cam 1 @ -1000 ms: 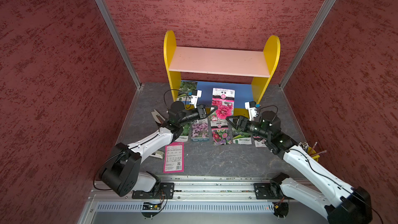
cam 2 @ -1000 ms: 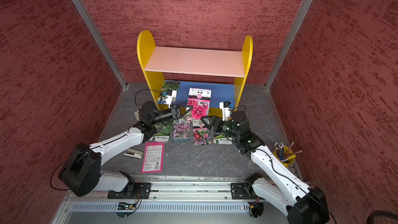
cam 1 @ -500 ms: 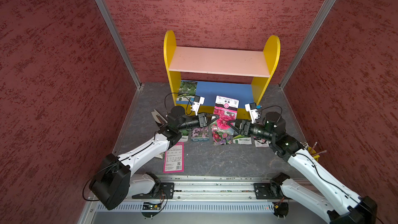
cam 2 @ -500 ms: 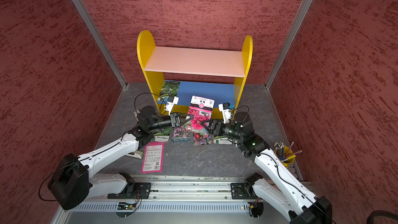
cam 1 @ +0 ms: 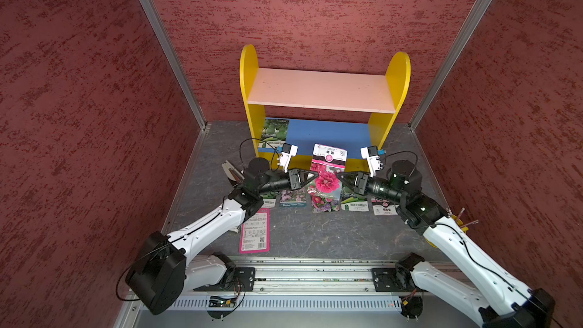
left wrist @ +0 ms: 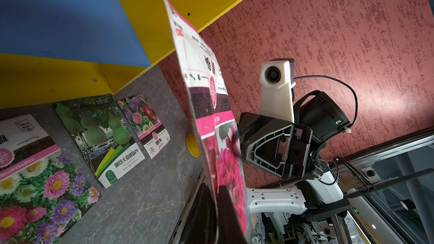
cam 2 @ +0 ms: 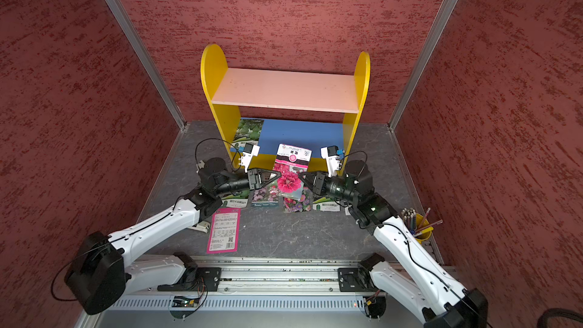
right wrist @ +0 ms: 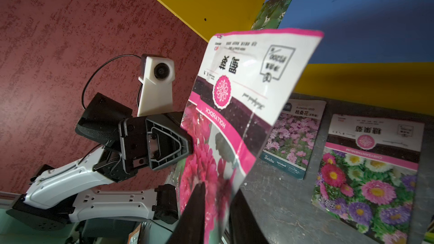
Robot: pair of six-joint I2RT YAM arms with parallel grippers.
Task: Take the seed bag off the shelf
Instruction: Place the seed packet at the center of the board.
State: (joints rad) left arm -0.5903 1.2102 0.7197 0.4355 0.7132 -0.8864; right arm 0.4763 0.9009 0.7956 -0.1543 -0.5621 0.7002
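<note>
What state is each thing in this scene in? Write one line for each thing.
seed bag: held in the air in front of the shelf, gripped at its left edge only.
left tool: shut on the seed bag.
right tool: closing on the seed bag.
shelf: standing upright.
gourd packet: resting on the shelf's blue lower board.
pencil cup: upright, holding pencils.
</note>
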